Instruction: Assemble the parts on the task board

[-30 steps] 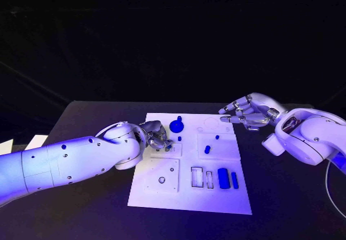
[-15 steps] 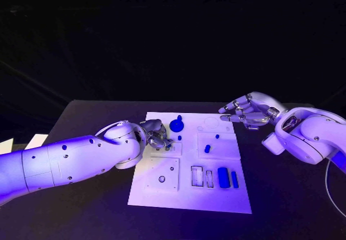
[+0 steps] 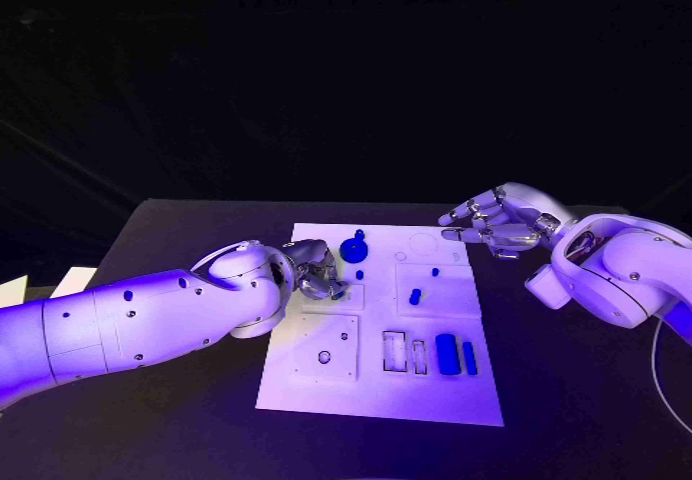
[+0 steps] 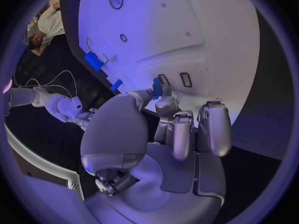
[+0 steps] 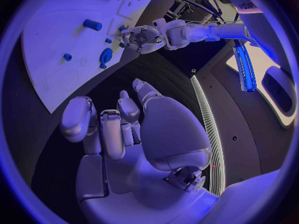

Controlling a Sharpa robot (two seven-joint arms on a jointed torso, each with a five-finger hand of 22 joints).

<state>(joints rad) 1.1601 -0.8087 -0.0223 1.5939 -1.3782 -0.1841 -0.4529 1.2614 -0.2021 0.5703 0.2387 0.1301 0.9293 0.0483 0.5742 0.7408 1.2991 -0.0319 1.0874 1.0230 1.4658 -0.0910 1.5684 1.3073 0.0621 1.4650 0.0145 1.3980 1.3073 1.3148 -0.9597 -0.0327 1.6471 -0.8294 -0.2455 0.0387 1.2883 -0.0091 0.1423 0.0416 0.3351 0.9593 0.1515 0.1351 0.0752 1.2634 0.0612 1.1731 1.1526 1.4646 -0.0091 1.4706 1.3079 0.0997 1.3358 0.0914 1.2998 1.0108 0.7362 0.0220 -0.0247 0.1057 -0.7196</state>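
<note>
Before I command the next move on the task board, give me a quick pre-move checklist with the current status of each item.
1. Part in the left robot hand: a small blue part is pinched at its fingertips. Ok.
2. Left robot hand over the task board: it sits at the board's left edge in the head view. Ok.
3. Part lined up with its slot: the fingers hide the spot beneath. Cannot tell.
4. Right robot hand out of the way: it hovers off the board's far right corner, fingers curled, holding nothing. Ok.
5. Remaining parts undisturbed: the two blue bars lie side by side near the board's front. Ok.
</note>
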